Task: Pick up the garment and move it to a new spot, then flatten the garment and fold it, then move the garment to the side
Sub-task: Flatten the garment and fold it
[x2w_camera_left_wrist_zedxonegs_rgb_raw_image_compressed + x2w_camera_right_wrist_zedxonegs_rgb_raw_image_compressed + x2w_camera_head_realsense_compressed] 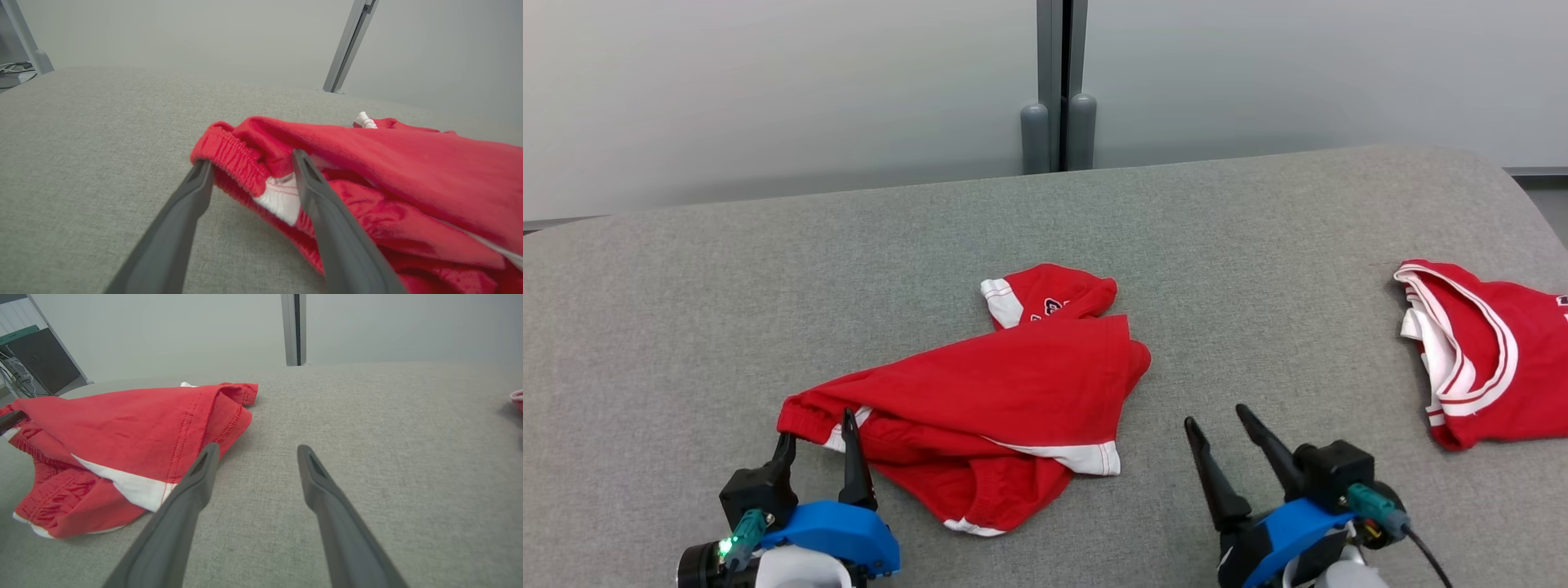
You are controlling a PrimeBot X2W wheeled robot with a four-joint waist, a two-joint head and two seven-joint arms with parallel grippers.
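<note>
The garment (1013, 384) is a pair of red shorts with white trim, lying crumpled on the grey padded table (727, 269), near the middle and front. My left gripper (817, 426) is open at its left end. Its two fingers stand on either side of the elastic waistband corner (233, 157), which rests on the table. My right gripper (1215, 416) is open over bare table just right of the garment (122, 424), its left finger (196, 486) close to the white-trimmed hem, with nothing between its fingers.
A second red and white piece of clothing (1494, 359) lies at the table's right edge. A grey post (1062, 82) stands against the pale wall behind the table. Bare table stretches to the left and between the two clothes.
</note>
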